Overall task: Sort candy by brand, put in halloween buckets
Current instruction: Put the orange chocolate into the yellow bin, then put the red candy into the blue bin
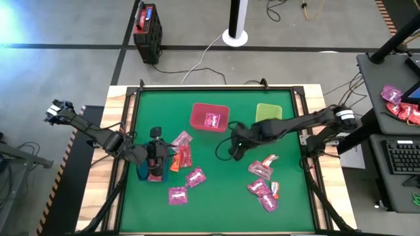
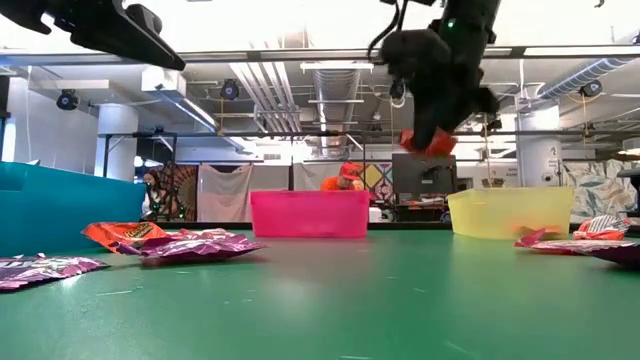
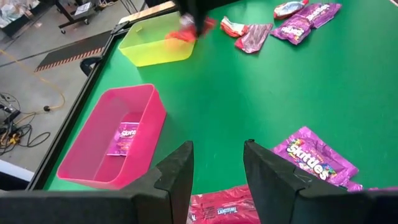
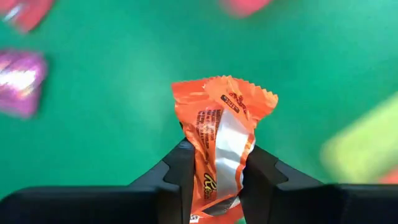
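My right gripper is shut on a small orange candy packet above the middle of the green table, near the lime green bin; the low view shows it high off the table. My left gripper hangs open at the table's left, over a red packet beside the dark blue bin. The pink-red bin has one magenta packet lying on its floor. Magenta, red and orange packets lie flat on the table. My right gripper pinches the orange packet between its two fingers by one end, coming from above and pointing down. The rest of the packet, with its crimped edge, sticks out past the fingertips. It is lifted clear of the table.
A black frame rims the table. A black-and-red box with a handle stands on the floor beyond the far edge. More candy and a keyboard sit on a side desk to the right. Bare green lies between the two candy clusters.
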`<state>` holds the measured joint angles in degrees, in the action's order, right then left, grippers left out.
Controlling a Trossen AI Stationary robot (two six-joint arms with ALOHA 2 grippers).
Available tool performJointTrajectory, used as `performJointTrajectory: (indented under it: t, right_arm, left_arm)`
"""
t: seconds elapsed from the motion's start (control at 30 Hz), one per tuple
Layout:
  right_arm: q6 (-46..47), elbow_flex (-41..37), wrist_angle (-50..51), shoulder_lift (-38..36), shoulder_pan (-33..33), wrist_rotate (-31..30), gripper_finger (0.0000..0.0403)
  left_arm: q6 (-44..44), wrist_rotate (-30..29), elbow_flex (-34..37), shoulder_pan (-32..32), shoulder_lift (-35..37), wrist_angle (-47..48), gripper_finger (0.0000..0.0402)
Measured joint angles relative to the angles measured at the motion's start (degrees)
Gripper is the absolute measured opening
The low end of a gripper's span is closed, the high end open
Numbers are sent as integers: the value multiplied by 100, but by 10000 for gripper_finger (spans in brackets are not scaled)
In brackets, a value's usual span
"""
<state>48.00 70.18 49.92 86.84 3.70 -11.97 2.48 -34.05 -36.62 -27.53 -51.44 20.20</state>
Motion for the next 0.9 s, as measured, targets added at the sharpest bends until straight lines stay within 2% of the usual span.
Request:
performJointTrajectory:
  t: [0.17, 0.37, 0.57, 0.9]
  right_arm:
    - [200, 270, 1405, -314, -450, -939, 88]
    - [524, 103, 2390, -423, -1332, -1361, 89]
    - [401, -222, 2288, -423, -1987, -1245, 109]
    - [94, -417, 1940, -423, -2210, -1188, 199]
  left_arm:
    - [0, -4, 0, 0, 0, -60, 125]
    - [24, -2, 0, -2, 0, -118, 125]
    - [329, -2, 0, -1, 0, -118, 125]
    - [428, 1, -1, -2, 0, -124, 125]
